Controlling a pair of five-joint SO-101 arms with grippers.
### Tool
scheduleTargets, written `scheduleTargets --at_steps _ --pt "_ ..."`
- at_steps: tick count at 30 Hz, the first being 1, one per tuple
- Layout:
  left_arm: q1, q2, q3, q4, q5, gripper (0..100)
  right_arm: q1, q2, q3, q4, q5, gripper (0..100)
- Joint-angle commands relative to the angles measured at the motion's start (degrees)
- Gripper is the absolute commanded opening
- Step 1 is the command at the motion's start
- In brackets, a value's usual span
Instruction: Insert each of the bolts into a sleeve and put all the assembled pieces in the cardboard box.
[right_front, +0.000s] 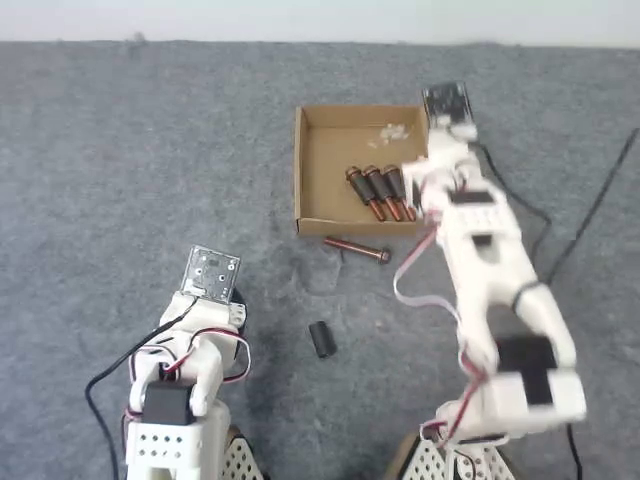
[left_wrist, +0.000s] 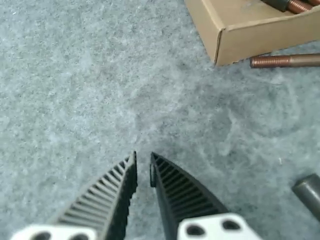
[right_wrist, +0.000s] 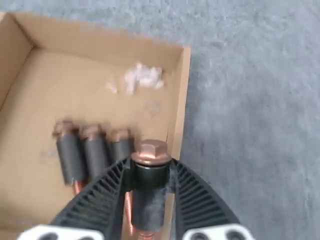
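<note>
High view, cardboard box: sits on the grey tabletop with three assembled pieces lying side by side on its floor. The right arm extends over its right wall.
High view, leftovers: a bare bolt lies just in front of the box, its long axis along the front wall. A loose sleeve lies farther toward the arm bases, nearer the left arm.
Left wrist view, left gripper: toothed jaws almost together with nothing between them, above bare tabletop. The bolt lies ahead and to the right, the sleeve off to the right side, both apart from it.
Right wrist view, right gripper: clamped on a fourth assembled piece, hex head pointing away from the wrist, axis roughly parallel to the three lying ones.
Right wrist view, key relation: the held piece appears just inside the box's right wall, beside the nearest lying piece. Letting go should land it inside, though the wall is close.
</note>
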Motion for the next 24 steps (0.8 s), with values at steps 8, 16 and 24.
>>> scheduleTargets --at_steps 8,16,24 --pt "-0.4 -0.6 -0.8 -0.2 -0.4 5 0.2 33.4 -51.4 23.0 0.6 0.6" --pt "-0.3 -0.7 -0.8 -0.4 -0.4 5 0.7 44.4 -66.5 30.4 0.8 6.8" --pt "-0.3 -0.7 -0.8 -1.0 -0.4 5 -0.7 44.4 -74.6 40.0 0.7 3.3"
